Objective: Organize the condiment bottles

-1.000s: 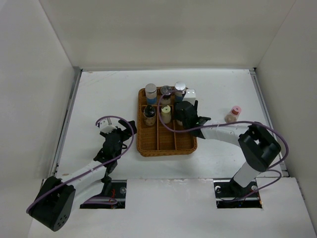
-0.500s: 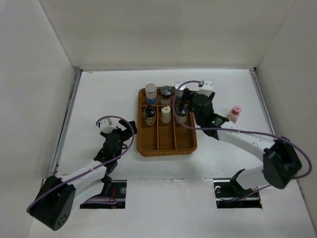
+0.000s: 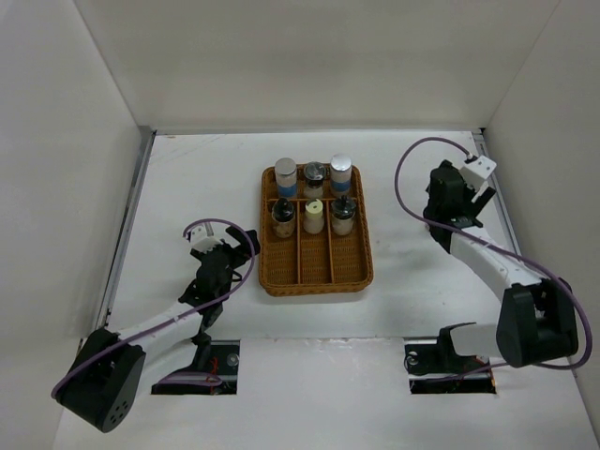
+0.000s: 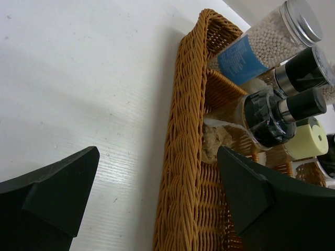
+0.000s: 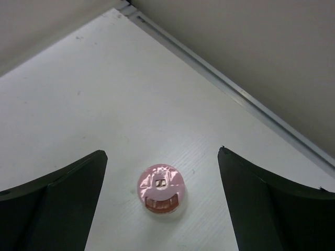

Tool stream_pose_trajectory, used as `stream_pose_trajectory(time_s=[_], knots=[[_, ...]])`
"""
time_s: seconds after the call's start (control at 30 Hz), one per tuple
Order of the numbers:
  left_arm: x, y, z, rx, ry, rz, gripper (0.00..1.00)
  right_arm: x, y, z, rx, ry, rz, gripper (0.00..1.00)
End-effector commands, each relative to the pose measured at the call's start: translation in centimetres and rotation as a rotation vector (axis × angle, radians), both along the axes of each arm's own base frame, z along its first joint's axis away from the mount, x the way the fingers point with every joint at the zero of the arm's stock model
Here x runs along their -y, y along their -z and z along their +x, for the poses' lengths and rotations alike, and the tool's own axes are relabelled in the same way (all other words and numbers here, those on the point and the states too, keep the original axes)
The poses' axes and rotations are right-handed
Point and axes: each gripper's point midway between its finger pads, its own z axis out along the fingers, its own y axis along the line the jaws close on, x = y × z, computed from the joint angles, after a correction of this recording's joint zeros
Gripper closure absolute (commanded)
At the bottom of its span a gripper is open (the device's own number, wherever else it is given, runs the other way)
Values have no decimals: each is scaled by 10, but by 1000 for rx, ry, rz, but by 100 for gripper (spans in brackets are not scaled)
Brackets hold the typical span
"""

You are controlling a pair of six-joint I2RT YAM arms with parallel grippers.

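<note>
Brown wicker tray [image 3: 317, 267] sits in the middle of the white table [image 3: 187, 178]. From above, six condiment bottles stand up in its far end, in two rows of three. The back row has two white bottles with blue bands [image 3: 285, 175] and silver caps at the ends, and a dark-capped one [image 3: 313, 176] between them. The front row has a cream-capped bottle [image 3: 314, 216] between two more dark caps. The left gripper [image 3: 228, 253] is just beside the tray's left side. The right gripper [image 3: 442, 208] is far off to the right, near the wall.

The left wrist camera shows its jaws wide apart, holding nothing. The tray's woven rim runs up between them.

The right wrist camera shows its jaws wide too. The pink-capped bottle [image 5: 161, 189] stands on the bare table below, between the two fingers, touching neither.
</note>
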Motion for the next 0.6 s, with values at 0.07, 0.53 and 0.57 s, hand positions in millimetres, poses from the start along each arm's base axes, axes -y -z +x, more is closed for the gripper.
stream_pose_trajectory(time_s=[0.07, 0.53, 0.57], knots=[[6, -20, 6, 65, 6, -45, 0, 12, 38, 1, -98, 15, 32, 9], [4, -22, 7, 72, 1, -42, 0, -5, 84, 16, -167, -72, 162, 31], [6, -21, 7, 65, 10, -40, 0, -6, 86, 17, -169, -71, 165, 34]])
